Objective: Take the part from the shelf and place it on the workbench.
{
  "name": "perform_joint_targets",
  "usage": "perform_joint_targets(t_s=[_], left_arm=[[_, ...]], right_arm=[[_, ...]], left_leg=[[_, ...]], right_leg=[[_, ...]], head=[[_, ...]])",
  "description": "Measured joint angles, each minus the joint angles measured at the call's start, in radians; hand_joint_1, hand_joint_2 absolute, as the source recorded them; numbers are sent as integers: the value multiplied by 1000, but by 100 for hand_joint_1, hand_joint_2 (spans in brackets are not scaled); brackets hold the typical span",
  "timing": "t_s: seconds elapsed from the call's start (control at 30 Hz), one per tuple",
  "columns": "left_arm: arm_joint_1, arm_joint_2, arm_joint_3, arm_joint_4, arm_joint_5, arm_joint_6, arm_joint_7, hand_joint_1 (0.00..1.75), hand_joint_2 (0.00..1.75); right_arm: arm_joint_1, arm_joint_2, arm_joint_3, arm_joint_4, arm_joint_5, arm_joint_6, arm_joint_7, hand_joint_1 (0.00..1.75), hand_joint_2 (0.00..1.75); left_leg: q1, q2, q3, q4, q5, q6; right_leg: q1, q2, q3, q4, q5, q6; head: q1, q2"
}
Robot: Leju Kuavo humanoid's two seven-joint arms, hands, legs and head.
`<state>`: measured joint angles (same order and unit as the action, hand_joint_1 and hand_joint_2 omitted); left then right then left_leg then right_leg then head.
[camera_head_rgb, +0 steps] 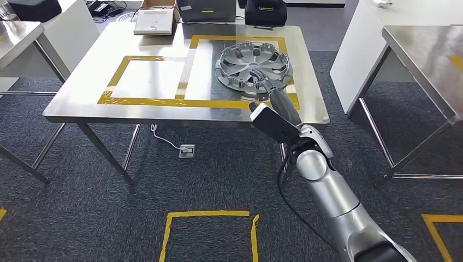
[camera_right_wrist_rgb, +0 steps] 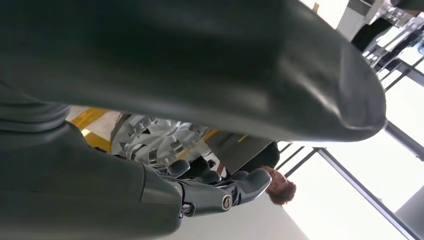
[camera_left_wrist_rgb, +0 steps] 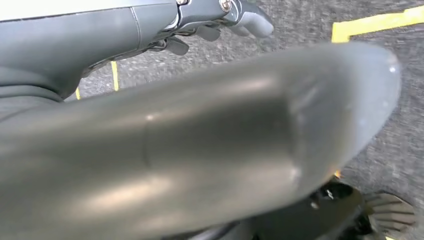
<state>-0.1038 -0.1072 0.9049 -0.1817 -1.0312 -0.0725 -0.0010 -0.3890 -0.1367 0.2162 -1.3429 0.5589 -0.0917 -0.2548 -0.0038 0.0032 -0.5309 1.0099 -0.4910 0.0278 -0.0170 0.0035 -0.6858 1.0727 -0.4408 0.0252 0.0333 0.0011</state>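
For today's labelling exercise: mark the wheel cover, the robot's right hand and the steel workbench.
wheel cover (camera_head_rgb: 240,63): head view, a spoke left of its hub.
right hand (camera_head_rgb: 266,83): head view, fingers at the cover's near rim.
workbench (camera_head_rgb: 82,101): head view, bare steel near its left corner.

Glossy silver plastic wheel cover (camera_head_rgb: 253,66) on brushed, reflective steel workbench (camera_head_rgb: 82,93); rough grey carpet (camera_head_rgb: 82,218).

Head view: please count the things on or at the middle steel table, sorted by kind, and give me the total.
Silver wheel cover, lying inside the right tape frame: 1
Yellow tape frames marked on the steel table: 2
Open cardboard box at the far edge: 1
Robot right hand at the wheel cover's near rim: 1
Total: 5
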Motion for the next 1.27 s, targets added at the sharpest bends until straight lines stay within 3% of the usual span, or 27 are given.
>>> perform_joint_targets(t_s=[0.07, 0.1, 0.13, 0.17, 0.23, 0.3, 0.33, 0.37, 0.43, 0.47, 0.5, 0.57, 0.6, 0.63, 0.7, 0.73, 0.77, 0.83, 0.9, 0.97, 1.03, 1.1, 1.13, 1.17, 1.2, 1.27], left_arm=[[-1, 0, 0, -1, 0, 0, 0, 0, 0], [-1, 0, 0, -1, -1, 0, 0, 0, 0], [-2, 0, 0, -1, -1, 0, 0, 0, 0], [-2, 0, 0, -1, -1, 0, 0, 0, 0], [-1, -2, 0, -1, -1, 0, 0, 0, 0], [-1, -5, 0, -1, -2, 0, 0, 0, 0], [-1, -5, 0, -1, -2, 0, 0, 0, 0], [-1, -6, 0, -1, -2, 0, 0, 0, 0], [0, -6, 0, -1, -3, 0, 0, 0, 0], [0, -6, 0, -1, -4, 0, 0, 0, 0], [1, -5, 0, -1, -5, 0, 0, 0, 0], [2, -5, 0, 0, -7, 0, 0, 0, 0], [2, -5, 0, 0, -7, 0, 0, 0, 0], [2, -5, 0, 1, -8, 0, 0, 0, 0], [2, -5, 0, 1, -9, 0, 0, 0, 0], [2, -5, 0, 1, -9, 0, 0, 0, 0], [0, -5, 0, 1, -10, 0, 1, 0, 0], [-2, -5, 0, 0, -14, -1, 1, 0, 0], [-2, -5, 0, 0, -17, -2, 2, 0, 0], [-2, -4, 0, 0, -19, -3, 4, 0, 0], [-2, -3, 0, 0, -20, -3, 6, 0, 0], [-3, -1, 0, -1, -20, -3, 7, 0, 0], [-3, -1, 0, -1, -20, -3, 7, 0, 0], [-3, -1, 0, -1, -21, -3, 7, 0, 0], [-3, -1, 0, -1, -21, -3, 7, 0, 0], [-2, -2, 0, -1, -22, -3, 7, 0, 0]], right_arm=[[2, 0, -2, 0, 4, 0, 3, 0, 0], [3, 0, -2, 0, 5, 0, 3, 0, 0], [4, 0, -2, 0, 5, 0, 3, 0, 0], [5, 0, -2, 0, 6, 0, 3, 0, 0], [2, 0, -2, -1, 7, 0, 4, 0, 0], [-5, 0, -4, -3, 10, 0, 6, 0, 0], [-9, 0, -5, -5, 12, 0, 6, 0, 0], [-12, 0, -6, -7, 13, 1, 7, 0, 0], [-17, 0, -9, -8, 14, 4, 7, 0, 0], [-20, -1, -10, -8, 13, 7, 7, 0, 0], [-24, -1, -10, -8, 13, 11, 6, 0, 0], [-29, -2, -11, -7, 11, 17, 6, 0, 0], [-30, -4, -11, -7, 9, 19, 6, 0, 0], [-30, -5, -12, -5, 7, 19, 6, 0, 0], [-28, -7, -13, -3, 5, 18, 4, 0, 0], [-28, -9, -14, -2, 4, 18, 4, 0, 0], [-27, -11, -14, -2, 3, 17, 3, 0, 0], [-25, -17, -16, -2, 1, 16, 3, 0, 0], [-22, -21, -17, -2, -1, 16, 3, 0, 0], [-17, -26, -17, -2, -4, 18, 4, 0, 0], [-17, -33, -17, 0, -7, 21, 5, 0, 0], [-21, -38, -17, 4, -12, 22, 5, 0, 0], [-23, -40, -17, 6, -13, 23, 5, 0, 0], [-26, -42, -17, 9, -15, 25, 6, 0, 0], [-32, -45, -16, 13, -19, 30, 6, 0, 0], [-50, -51, -15, 23, -28, 38, 6, 0, 0]], left_leg=[[0, 3, -32, 0, 26, 9], [-1, 4, -50, 1, 40, 10], [-2, 5, -68, 3, 52, 10], [-2, 5, -86, 5, 65, 9], [-2, 6, -121, 13, 88, 4], [-3, 6, -145, 20, 107, -5], [-2, 6, -149, 21, 115, -11], [-1, 6, -150, 20, 124, -18], [1, 5, -152, 15, 137, -30], [2, 3, -158, 24, 122, -36], [4, 0, -169, 49, 88, -42], [8, -2, -197, 159, -17, -52], [11, -2, -209, 224, -56, -56], [13, -2, -212, 277, -72, -60], [17, -2, -176, 292, -41, -63], [20, -2, -132, 248, -18, -64], [22, -3, -78, 179, -14, -64], [20, -7, 8, 54, -33, -55], [11, -11, 20, 16, -40, -39], [7, -7, 6, 15, -23, -20], [7, -3, -14, 13, -1, -2], [2, -2, -43, 15, 23, 6], [-1, -1, -59, 15, 34, 8], [-4, -1, -75, 17, 45, 9], [-6, 0, -90, 18, 56, 10], [-9, 0, -113, 22, 72, 9]], right_leg=[[0, 0, -37, 121, -104, 5], [0, 0, -50, 185, -137, 7], [0, 0, -50, 228, -144, 7], [0, 0, -36, 239, -131, 7], [2, -1, 49, 159, -85, 3], [7, -2, 153, 20, -91, -6], [10, -1, 182, -26, -103, -12], [14, -1, 191, -48, -111, -19], [14, -1, 180, -55, -94, -33], [13, -2, 172, -57, -81, -41], [10, -4, 161, -60, -67, -47], [8, -4, 133, -60, -41, -53], [8, -5, 118, -60, -28, -53], [8, -5, 103, -59, -16, -51], [7, -5, 73, -57, 9, -45], [7, -5, 58, -56, 20, -41], [6, -5, 44, -55, 30, -36], [7, -5, 29, -52, 49, -23], [4, -5, 25, -56, 69, -8], [-3, -3, 16, -49, 62, 4], [-6, -3, -12, 20, -14, 11], [-3, -3, -48, 151, -109, 11], [0, -3, -57, 206, -132, 9], [3, -3, -52, 235, -131, 6], [8, -3, -30, 231, -112, 0], [16, -3, 32, 166, -69, -11]], head=[[3, 0], [4, 0], [4, 0], [4, 0], [5, 0], [7, 0], [12, 0], [15, 0], [21, 0], [20, 0], [19, 0], [17, 0], [16, 0], [17, 0], [17, 0], [17, 0], [17, 0], [22, 0], [29, 0], [31, 0], [33, 0], [36, 0], [38, 0], [41, 0], [43, 0], [48, 0]])
